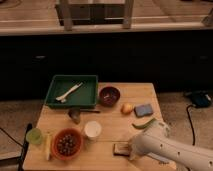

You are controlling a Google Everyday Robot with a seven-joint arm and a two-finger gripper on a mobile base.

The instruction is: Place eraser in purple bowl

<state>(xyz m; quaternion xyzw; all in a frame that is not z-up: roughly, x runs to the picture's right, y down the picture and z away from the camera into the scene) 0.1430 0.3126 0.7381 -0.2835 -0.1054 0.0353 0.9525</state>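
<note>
Table [112,122]: a wooden top is carrying everything, with its far edge running along a dark cabinet front
Green cup [34,135]: is standing at the left edge, close to the near left corner
Orange bowl [67,144]: is sitting near the front edge, left of the middle, holding dark round things
Green tray [72,91]: is filling the far left corner, with a white utensil [69,92] lying in it
White cup [92,130]: is standing just right of the orange bowl, a little back from the front edge
Purple bowl [109,95]: is resting by the far edge near its middle, just beside the tray's right wall, and it is showing nothing inside
Eraser [121,148]: is lying flat at the front edge, right of the white cup and well apart from the purple bowl
Gripper [131,149]: is reaching in from the near right corner on the white arm [170,150] and is sitting at the eraser's right end; whether it is parted or closed on the eraser cannot be told
Blue sponge [144,110]: is lying toward the right edge, beside a small yellow fruit [127,108]
Step in hand: the robot seems to be taking hold of the eraser, so the task is looking early
Next move: is calling for a firm hold, a lift clear of the top, then travel back and slightly left to the purple bowl, passing the white cup without knocking it
</note>
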